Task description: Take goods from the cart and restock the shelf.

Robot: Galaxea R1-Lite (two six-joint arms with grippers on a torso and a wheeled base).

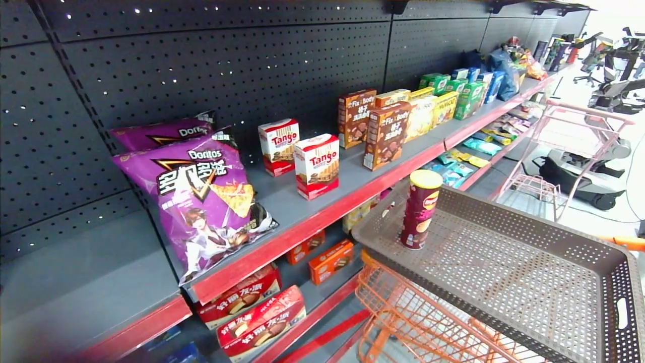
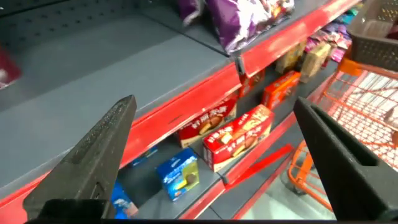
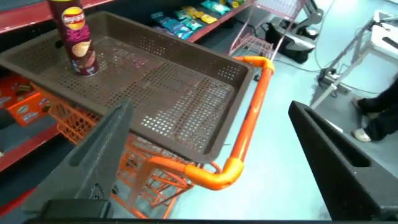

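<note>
Now, chip can (image 1: 420, 209) upright in tray (image 1: 514, 267)

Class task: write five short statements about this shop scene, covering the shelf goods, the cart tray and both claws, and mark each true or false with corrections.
1. The crisp can stands upright in the brown tray on the orange cart. True.
2. The left claw and right claw are both shut. False: both are open and empty.
3. Two purple chip bags sit on the shelf, one behind the other. True.
4. The tray holds three cans. False: just one.
5. The red-and-white wafer boxes lie flat. False: they stand upright.
</note>
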